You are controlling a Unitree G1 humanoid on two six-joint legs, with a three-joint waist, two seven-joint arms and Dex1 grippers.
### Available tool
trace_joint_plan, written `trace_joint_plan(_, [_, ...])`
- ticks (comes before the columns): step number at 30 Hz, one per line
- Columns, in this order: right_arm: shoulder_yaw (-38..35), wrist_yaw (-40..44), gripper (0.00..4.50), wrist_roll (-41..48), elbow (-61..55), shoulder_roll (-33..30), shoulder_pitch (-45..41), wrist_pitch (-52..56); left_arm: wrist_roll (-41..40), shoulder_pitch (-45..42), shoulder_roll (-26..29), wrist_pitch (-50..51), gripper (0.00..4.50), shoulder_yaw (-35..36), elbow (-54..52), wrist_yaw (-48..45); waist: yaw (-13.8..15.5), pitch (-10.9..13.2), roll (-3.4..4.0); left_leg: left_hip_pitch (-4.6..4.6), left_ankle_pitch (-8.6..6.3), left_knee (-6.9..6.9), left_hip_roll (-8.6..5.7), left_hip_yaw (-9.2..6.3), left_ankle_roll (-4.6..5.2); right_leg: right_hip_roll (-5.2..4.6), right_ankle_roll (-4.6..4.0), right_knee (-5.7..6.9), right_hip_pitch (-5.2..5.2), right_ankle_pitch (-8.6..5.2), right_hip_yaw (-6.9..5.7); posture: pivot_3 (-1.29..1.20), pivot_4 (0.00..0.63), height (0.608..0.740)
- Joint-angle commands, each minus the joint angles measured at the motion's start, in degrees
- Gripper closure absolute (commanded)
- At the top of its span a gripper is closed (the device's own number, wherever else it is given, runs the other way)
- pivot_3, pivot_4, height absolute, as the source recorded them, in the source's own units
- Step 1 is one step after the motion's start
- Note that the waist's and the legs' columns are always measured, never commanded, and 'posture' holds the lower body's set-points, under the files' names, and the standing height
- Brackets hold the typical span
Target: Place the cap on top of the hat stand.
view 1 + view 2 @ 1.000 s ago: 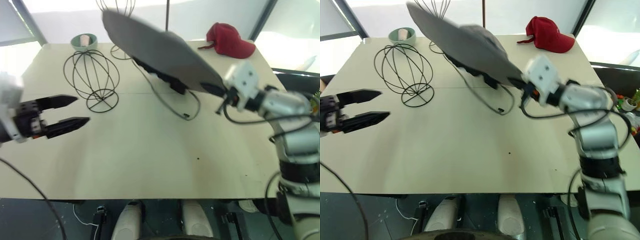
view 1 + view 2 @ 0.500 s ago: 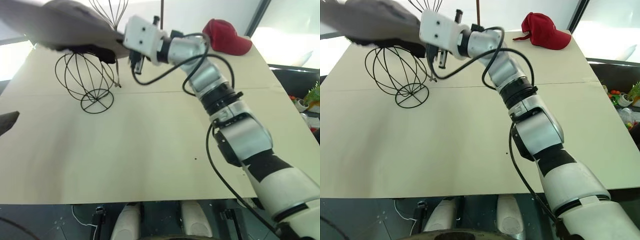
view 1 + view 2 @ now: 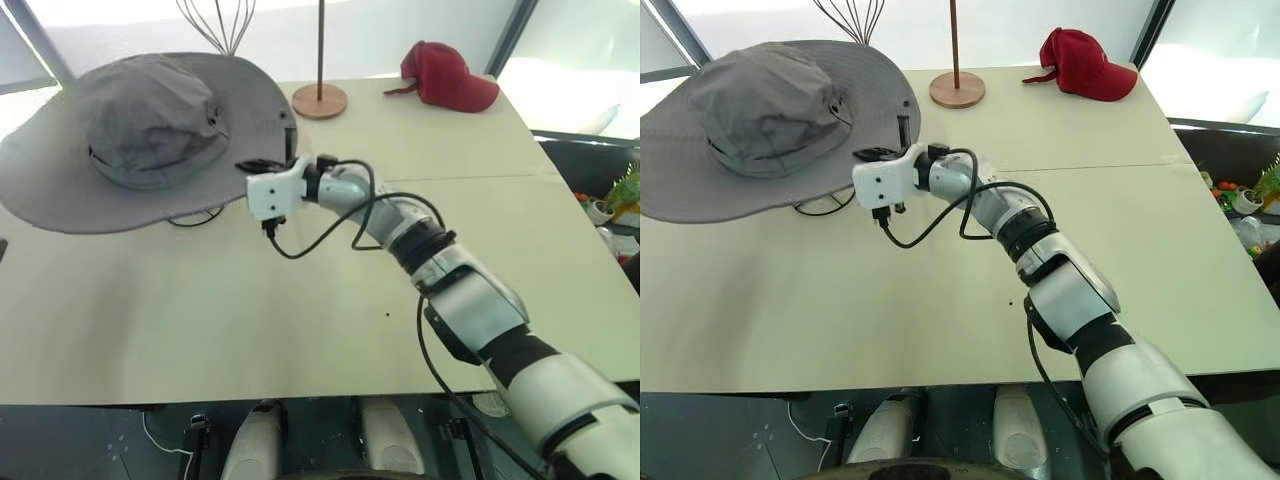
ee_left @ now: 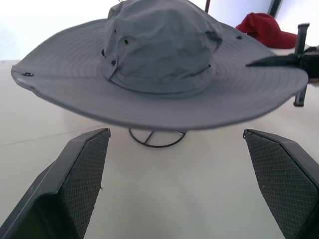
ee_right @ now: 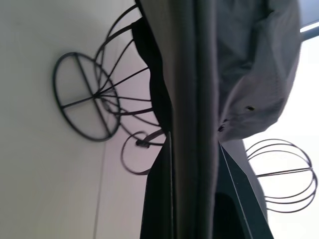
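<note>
Nearest, left gripper [image 4: 174,184]: two black cross-hatched fingers [image 4: 82,169] spread wide apart, gripping nothing, levelled at the cap. Right gripper [image 3: 268,165]: black fingers clamped together on the brim edge of the cap [image 3: 150,120], white wrist block just behind. Cap: soft grey fabric, domed crown with small eyelets, wide round stitched brim, sitting level over the hat stand [image 5: 94,99]. Hat stand: thin black wire, globe-shaped cage on a round wire base, almost wholly hidden under the brim, base resting on the pale smooth bench [image 3: 300,310]. Farther back: thin pole [image 3: 321,60] on a wooden disc, red baseball cap [image 3: 448,78], taller wire stand [image 3: 215,25].
</note>
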Motion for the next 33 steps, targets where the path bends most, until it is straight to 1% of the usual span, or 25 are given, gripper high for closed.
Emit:
trace_joint_plan(1, [0.03,-2.72,4.49,-1.31,0.22,0.57,-1.59,-0.94,-0.54,-0.06,0.9,-1.62,0.0,1.23,0.7,0.13,0.0,0.0,0.0,0.0,0.0,0.0,0.07,0.01,0.0,0.07,-0.03,-0.02,0.0,0.02,0.01,0.0,0.15,0.74])
trace_joint_plan(6, [-0.52,-3.87,4.49,-1.85,1.98,1.46,-2.57,-0.49,-0.26,-0.98,2.04,-2.56,0.0,-0.54,2.19,0.06,0.08,0.0,0.0,0.0,0.0,0.0,0.56,0.02,0.0,0.57,-0.29,-0.06,-0.04,0.1,0.0,0.0,0.15,0.74])
trace_joint_plan(10, [-0.87,-3.69,4.49,-1.94,2.69,1.59,-4.0,-0.62,-0.09,-1.66,2.89,-3.21,0.0,-1.78,3.22,-0.14,0.03,0.0,0.0,0.0,0.01,-0.01,0.66,0.02,-0.03,0.67,-0.38,-0.04,-0.08,0.14,-0.01,0.0,0.15,0.74])
trace_joint_plan(12, [-0.39,-4.32,3.88,-2.74,2.99,1.39,-4.52,-0.9,0.09,-1.82,3.05,-3.5,0.0,-2.29,3.45,-0.26,0.03,0.0,0.0,0.0,0.01,-0.01,0.66,0.03,-0.03,0.68,-0.38,-0.04,-0.09,0.15,0.0,0.0,0.15,0.74])
trace_joint_plan(14, [-0.17,-4.91,3.1,-3.28,2.98,1.21,-4.86,-1.09,0.22,-1.85,3.03,-3.71,0.0,-2.67,3.46,-0.34,0.03,0.0,0.0,0.0,0.01,-0.02,0.67,0.03,-0.03,0.69,-0.39,-0.05,-0.1,0.14,0.0,0.0,0.15,0.74])
trace_joint_plan(16, [-0.04,-5.86,2.02,-3.97,2.56,0.96,-5.05,-1.1,0.29,-1.77,2.95,-3.95,0.0,-2.95,3.42,-0.41,0.03,0.0,0.0,0.0,0.01,-0.03,0.67,0.03,-0.03,0.69,-0.39,-0.05,-0.1,0.14,0.0,0.0,0.15,0.74])
trace_joint_plan(17, [0.05,-6.44,1.58,-4.48,2.25,0.79,-5.09,-1.02,0.3,-1.77,2.89,-4.09,0.0,-3.13,3.42,-0.39,0.03,0.0,0.0,0.0,0.01,-0.03,0.67,0.03,-0.03,0.69,-0.39,-0.05,-0.11,0.15,0.0,0.0,0.15,0.74])
trace_joint_plan(19, [0.33,-7.31,0.46,-5.61,1.22,0.16,-4.74,-1.12,0.29,-1.73,2.73,-4.31,0.0,-3.46,3.35,-0.39,0.04,0.0,0.0,0.0,0.01,-0.04,0.67,0.03,-0.03,0.69,-0.39,-0.05,-0.11,0.14,0.0,0.0,0.15,0.74])
trace_joint_plan(20, [0.45,-7.5,0.04,-6.08,0.67,-0.21,-4.4,-1.31,0.29,-1.7,2.64,-4.39,0.0,-3.58,3.31,-0.38,0.05,0.0,0.0,0.0,0.01,-0.03,0.67,0.04,-0.03,0.69,-0.39,-0.05,-0.11,0.14,0.01,0.0,0.15,0.74])
trace_joint_plan(24, [0.6,-7.0,0.04,-7.29,-3.4,-3.24,-1.26,-2.55,0.52,-1.17,2.04,-4.83,0.0,-4.16,2.93,-0.53,0.09,0.0,0.0,0.0,0.01,-0.04,0.67,0.04,-0.03,0.69,-0.39,-0.05,-0.12,0.14,0.01,0.0,0.15,0.74])
trace_joint_plan(27, [-0.04,-6.2,0.04,-7.76,-9.12,-7.25,1.63,-3.45,1.03,-0.32,1.78,-5.37,0.0,-4.6,2.79,-0.9,0.17,0.0,0.0,0.0,0.01,-0.04,0.67,0.05,-0.03,0.69,-0.39,-0.06,-0.11,0.14,0.01,0.0,0.15,0.74])
trace_joint_plan(30, [-1.92,-3.76,0.04,-6.54,-17.67,-13.03,5.44,-5.04,1.55,0.32,1.89,-5.87,0.0,-5.03,2.93,-1.23,0.26,0.0,-0.01,-0.03,0.01,-0.04,0.67,0.06,-0.03,0.68,-0.39,-0.07,-0.11,0.14,0.01,0.0,0.15,0.74])
trace_joint_plan(33, [-5.03,1.37,0.04,-1.42,-26.99,-20.33,10.88,-6.77,3.12,0.92,2.21,-6.78,0.0,-5.52,3.74,-1.54,0.23,0.0,-0.01,-0.03,0.01,-0.03,0.67,0.08,-0.02,0.68,-0.38,-0.08,-0.11,0.14,0.02,0.0,0.15,0.74])
